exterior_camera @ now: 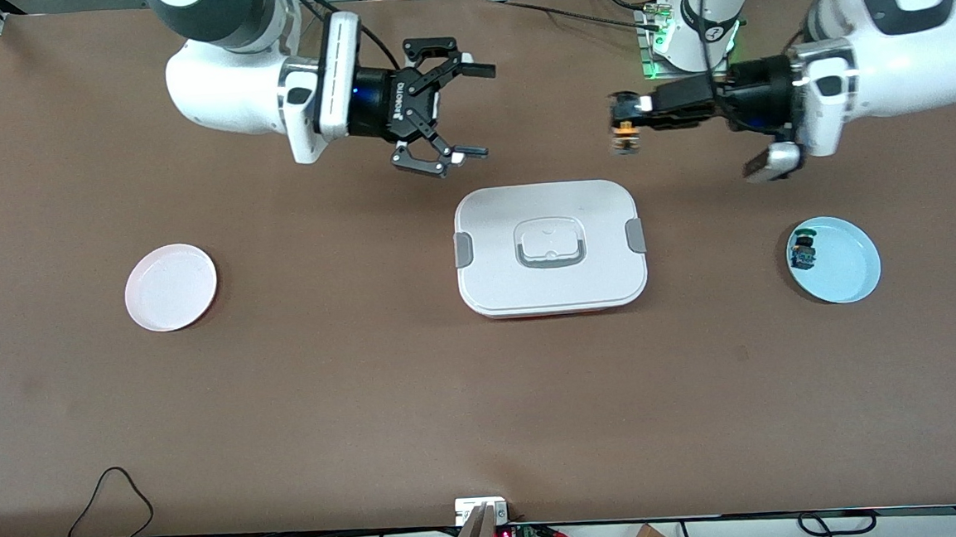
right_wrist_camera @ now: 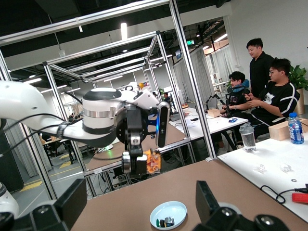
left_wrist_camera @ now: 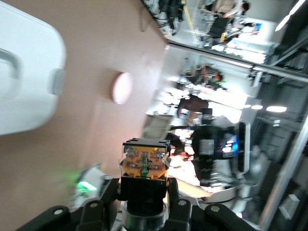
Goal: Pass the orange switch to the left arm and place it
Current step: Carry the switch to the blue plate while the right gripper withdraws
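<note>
My left gripper [exterior_camera: 626, 131] is shut on the orange switch [exterior_camera: 625, 136] and holds it in the air above the table, beside the white box [exterior_camera: 550, 247] toward the robots' bases. In the left wrist view the switch [left_wrist_camera: 144, 161] stands upright between the fingers [left_wrist_camera: 94, 211]. My right gripper [exterior_camera: 468, 111] is open and empty in the air, facing the left gripper across a gap. In the right wrist view its black fingers [right_wrist_camera: 207, 199] frame the left gripper and the orange switch [right_wrist_camera: 153, 161].
A light blue plate [exterior_camera: 847, 267] toward the left arm's end holds a green-capped bluish switch [exterior_camera: 803, 252]; it also shows in the right wrist view [right_wrist_camera: 168, 214]. A pink plate [exterior_camera: 170, 286] lies toward the right arm's end. Cables lie along the table's front edge.
</note>
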Controlling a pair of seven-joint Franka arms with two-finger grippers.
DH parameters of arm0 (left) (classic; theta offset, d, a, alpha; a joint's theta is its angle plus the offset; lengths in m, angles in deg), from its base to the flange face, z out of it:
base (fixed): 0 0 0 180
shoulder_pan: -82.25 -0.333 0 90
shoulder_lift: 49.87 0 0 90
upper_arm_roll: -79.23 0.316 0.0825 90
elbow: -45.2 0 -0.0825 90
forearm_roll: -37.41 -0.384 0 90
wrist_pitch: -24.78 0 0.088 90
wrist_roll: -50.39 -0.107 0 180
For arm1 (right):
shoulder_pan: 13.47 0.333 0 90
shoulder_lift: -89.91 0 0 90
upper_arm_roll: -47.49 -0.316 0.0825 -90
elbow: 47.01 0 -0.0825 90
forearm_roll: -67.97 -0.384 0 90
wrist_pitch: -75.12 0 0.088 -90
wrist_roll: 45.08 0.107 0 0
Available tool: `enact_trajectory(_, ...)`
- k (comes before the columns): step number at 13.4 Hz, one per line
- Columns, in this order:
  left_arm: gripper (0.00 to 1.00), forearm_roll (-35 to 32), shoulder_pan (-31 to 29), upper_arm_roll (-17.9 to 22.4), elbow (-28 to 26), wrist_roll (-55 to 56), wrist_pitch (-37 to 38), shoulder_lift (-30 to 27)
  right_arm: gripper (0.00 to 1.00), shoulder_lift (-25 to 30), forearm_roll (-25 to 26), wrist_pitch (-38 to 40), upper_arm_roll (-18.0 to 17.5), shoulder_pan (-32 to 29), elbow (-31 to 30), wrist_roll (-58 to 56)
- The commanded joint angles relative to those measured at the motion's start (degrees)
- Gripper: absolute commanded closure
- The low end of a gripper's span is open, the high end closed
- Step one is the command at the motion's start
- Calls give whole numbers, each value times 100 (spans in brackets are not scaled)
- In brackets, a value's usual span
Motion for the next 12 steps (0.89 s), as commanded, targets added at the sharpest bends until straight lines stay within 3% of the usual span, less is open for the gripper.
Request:
enact_trajectory(1,100,-1271,-863,-57,52,-888,517,299,0,247,456,466,0,-406,-306,-53)
enact_trajectory(3,100,-2682,-1435,-65,445,-1179,703,781,0,257,1045,1053,332,-557,-297,122)
enact_trajectory(6,100,-5135,-1745,-65,816,-1400,547,1301,0,239,2020,2239,1009,-566,-288,1129)
enact_trajectory(10,100,-7914,-1903,-57,773,-1383,-612,2205,0,283,3286,3164,1554,-575,-209,2782)
enact_trajectory(12,100,-8891,-1895,-48,773,-1077,-1201,2750,0,283,3813,3271,1713,-679,-209,3608)
